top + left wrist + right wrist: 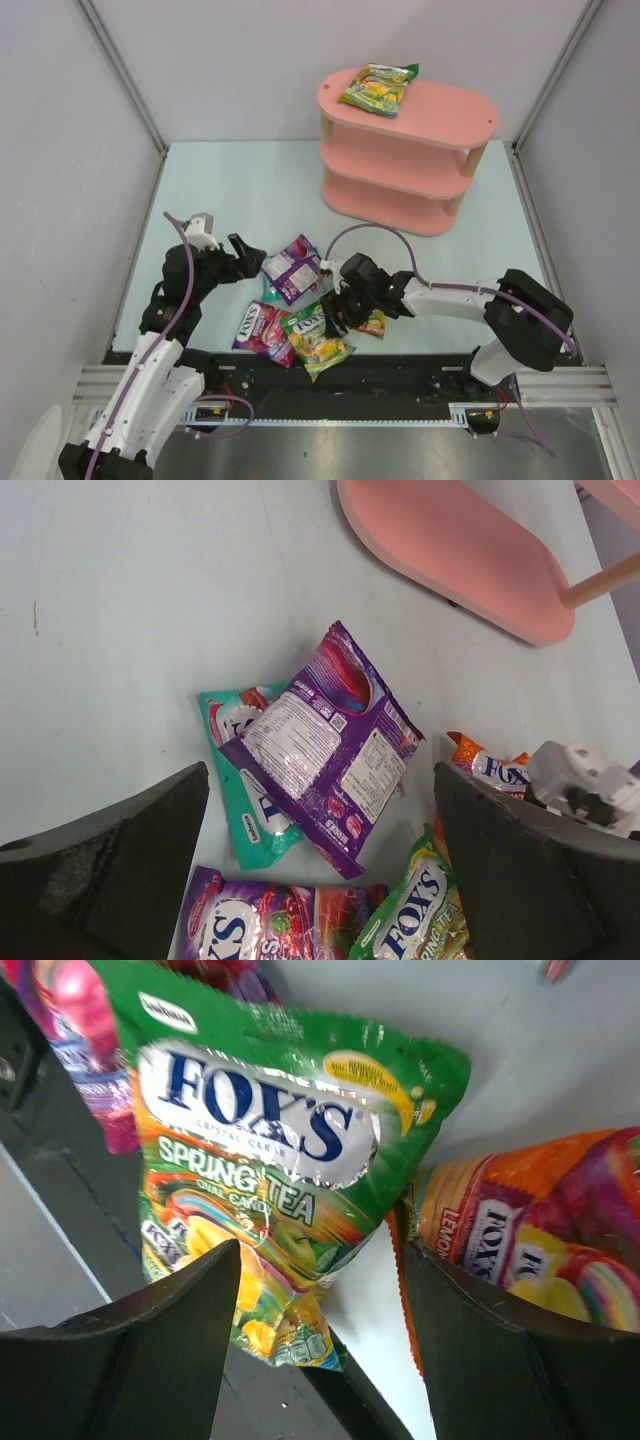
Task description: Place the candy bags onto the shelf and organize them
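**Top view:** pink three-tier shelf (420, 112) w/ oval boards & light wooden posts stands far right on the pale blue-green worktop (230, 190). Its long axis runs left-right. A glossy green-yellow bag (378, 88) lies flat on the shelf's top board, at the left end. The other bags lie in a loose heap near-left of the shelf, well apart from it. Among them is a purple-magenta bag (262, 330) w/ white lettering, long axis slanted to the shelf's. The left tool (243, 258) is at the heap's left side & the right tool (333, 310) is over its middle. White walls (60, 150) & metal frame posts (120, 75) enclose the worktop.

**Left wrist:** the left tool is spread wide & holds nothing. Below it a purple bag (320, 745) lies print-back up, one corner pointing at the shelf. It overlaps a teal bag (245, 815).

**Right wrist:** the right tool is partly open, straddling the lower end of a green Spring Tea bag (260, 1130), no pinch seen. That bag's long axis points into the gap, lettering end away. An orange bag (520, 1210) lies beside it, touching.
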### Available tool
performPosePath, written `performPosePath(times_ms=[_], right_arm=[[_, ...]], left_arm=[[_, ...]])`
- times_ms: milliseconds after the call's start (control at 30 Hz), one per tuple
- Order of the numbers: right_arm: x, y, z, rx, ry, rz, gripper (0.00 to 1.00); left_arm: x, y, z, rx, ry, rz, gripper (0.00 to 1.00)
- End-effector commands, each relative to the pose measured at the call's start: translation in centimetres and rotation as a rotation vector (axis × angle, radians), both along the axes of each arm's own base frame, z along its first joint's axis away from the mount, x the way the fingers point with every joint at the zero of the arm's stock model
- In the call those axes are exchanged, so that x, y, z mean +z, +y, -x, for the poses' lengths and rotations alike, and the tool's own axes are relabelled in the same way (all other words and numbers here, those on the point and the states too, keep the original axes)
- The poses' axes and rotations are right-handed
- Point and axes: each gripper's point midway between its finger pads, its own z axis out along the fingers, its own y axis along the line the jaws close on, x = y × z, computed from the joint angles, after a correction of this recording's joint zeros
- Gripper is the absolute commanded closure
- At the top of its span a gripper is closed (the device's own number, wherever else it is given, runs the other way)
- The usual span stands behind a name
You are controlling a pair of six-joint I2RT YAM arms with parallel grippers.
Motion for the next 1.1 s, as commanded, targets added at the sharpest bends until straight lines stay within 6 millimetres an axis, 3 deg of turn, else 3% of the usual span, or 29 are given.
performPosePath(times_ms=[0, 200, 500, 600, 700, 733, 867, 1033, 1067], right_arm=[[-1.8, 0.5, 1.5, 0.033, 0.035, 0.011, 0.29], [-3.4, 0.7, 2.0, 0.0, 0.084, 0.008, 0.29], [-3.4, 1.7, 2.6, 0.029, 0.131, -0.041, 0.38], [-3.4, 1.6, 2.9, 0.041, 0.16, -0.051, 0.49], [-3.1, 1.5, 2.8, 0.037, 0.159, -0.053, 0.79], [-2.8, 1.5, 2.7, 0.034, 0.155, -0.056, 0.96], [-0.8, 0.9, 2.1, 0.003, 0.097, -0.064, 1.0], [6.4, -0.4, 0.3, -0.054, -0.056, -0.191, 1.0], [8.9, -0.8, 0.1, -0.059, -0.106, -0.247, 1.0]], left_arm=[[0.3, -0.3, 0.0, -0.009, -0.005, 0.009, 0.0], [0.4, -0.3, -0.1, -0.01, -0.008, 0.01, 0.0], [0.3, -0.4, -0.3, -0.009, -0.005, 0.014, 0.0], [0.3, -0.3, -0.3, -0.007, -0.004, 0.014, 0.0], [0.1, -0.3, -0.2, -0.008, -0.001, 0.014, 0.0], [0.3, -0.3, -0.2, -0.008, -0.006, 0.015, 0.0], [0.3, -0.3, -0.1, -0.007, -0.005, 0.013, 0.0], [0.3, -0.3, -0.1, -0.007, -0.007, 0.013, 0.0], [0.3, -0.3, -0.1, -0.009, -0.006, 0.014, 0.0]])
